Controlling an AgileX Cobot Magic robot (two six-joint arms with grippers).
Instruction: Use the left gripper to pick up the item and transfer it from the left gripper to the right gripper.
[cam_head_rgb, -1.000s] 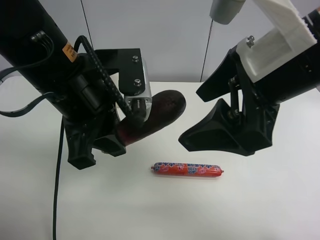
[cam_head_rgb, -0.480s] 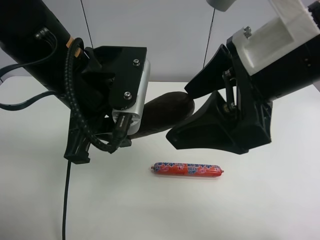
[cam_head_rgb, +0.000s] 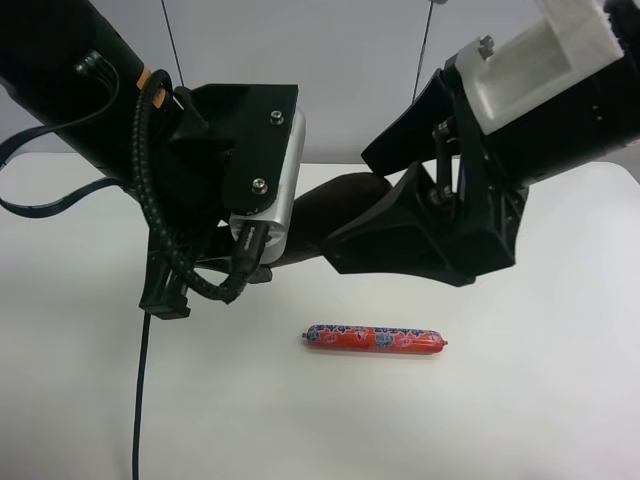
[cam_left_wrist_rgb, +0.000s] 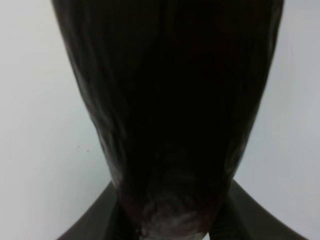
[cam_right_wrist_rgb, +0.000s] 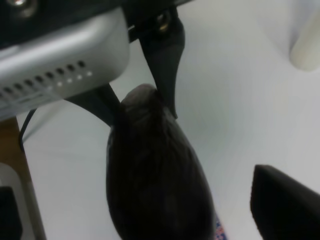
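Aloft, eggplant (cam_head_rgb: 322, 213) gripped by left end effector (cam_head_rgb: 256, 262).

On my screen the left gripper (cam_head_rgb: 252, 262) is matt black, two bright screws (cam_head_rgb: 272, 118) set in a black plate over a rounded silver-grey housing (cam_head_rgb: 282, 195). A ribbed black cable (cam_head_rgb: 150, 190) loops alongside, with an orange label (cam_head_rgb: 145, 78) on the arm above. The right gripper (cam_head_rgb: 347, 205) is black too, with angular wedge jaws and a white boxy block (cam_head_rgb: 540, 60) bolted on.
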